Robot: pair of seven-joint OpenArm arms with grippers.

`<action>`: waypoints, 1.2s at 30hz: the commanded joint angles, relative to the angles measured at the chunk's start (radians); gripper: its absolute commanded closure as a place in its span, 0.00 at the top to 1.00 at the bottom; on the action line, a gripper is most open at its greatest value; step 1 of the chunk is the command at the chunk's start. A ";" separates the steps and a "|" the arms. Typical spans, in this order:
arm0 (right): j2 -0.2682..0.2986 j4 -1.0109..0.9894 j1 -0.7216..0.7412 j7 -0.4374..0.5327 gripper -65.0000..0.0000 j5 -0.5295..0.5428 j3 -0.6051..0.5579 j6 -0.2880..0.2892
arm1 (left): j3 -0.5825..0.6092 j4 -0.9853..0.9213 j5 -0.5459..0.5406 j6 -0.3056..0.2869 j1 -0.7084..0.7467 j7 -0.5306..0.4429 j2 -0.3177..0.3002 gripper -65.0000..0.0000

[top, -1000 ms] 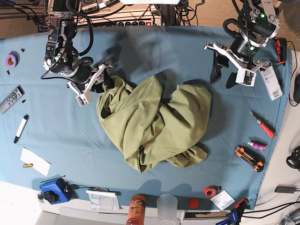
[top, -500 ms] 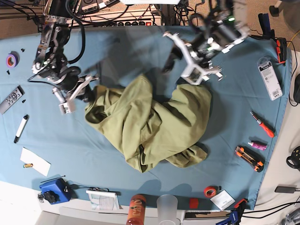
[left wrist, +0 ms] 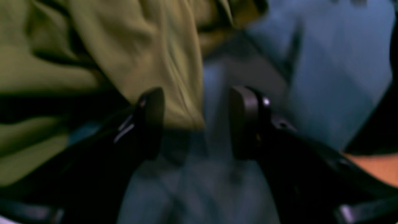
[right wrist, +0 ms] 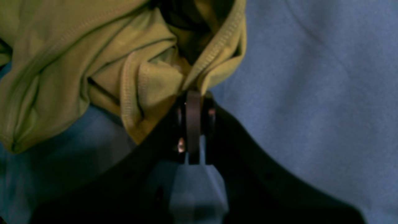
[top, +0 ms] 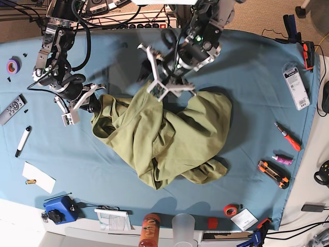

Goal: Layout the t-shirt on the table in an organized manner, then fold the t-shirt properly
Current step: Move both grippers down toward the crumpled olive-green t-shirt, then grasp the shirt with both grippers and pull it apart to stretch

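The work is at the first step, the laying out: the t-shirt (top: 164,139) lies as a crumpled heap in the middle of the worktop (top: 257,77), with no sleeve or hem spread flat, so I judge that the folding cannot begin yet. The right gripper (right wrist: 193,102) has its jaws pressed together on a ribbed edge of the cloth, which looks like the collar or a hem; from the overhead view this arm reaches in from the far left corner of the worktop, and its gripper sits at the left end of the heap, well above the surface. The left gripper (left wrist: 196,123) has its jaws apart, with one loose edge of the t-shirt lying below them but not pinched. Its arm comes down from the far side of the worktop, bent over the top edge of the heap near the middle. The wrist picture is blurred, so I cannot say if the fingers (left wrist: 150,121) touch the cloth. To my eye, the next move asks that this gripper closes on that edge, and then both arms pull apart and lift a little, so the t-shirt opens and can be laid flat.
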 commanded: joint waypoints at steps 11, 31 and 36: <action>0.013 0.015 0.014 0.033 0.00 -0.039 0.004 0.003 | 0.003 -0.047 0.076 0.097 -0.056 -0.006 0.018 0.52; 0.048 0.014 0.085 0.077 0.00 -0.173 0.088 -0.032 | -0.237 -0.037 0.201 0.267 -0.122 0.193 0.004 0.52; 0.048 0.014 0.085 0.077 0.00 -0.173 0.088 -0.032 | -0.336 -0.037 0.056 0.153 -0.122 0.193 0.004 0.52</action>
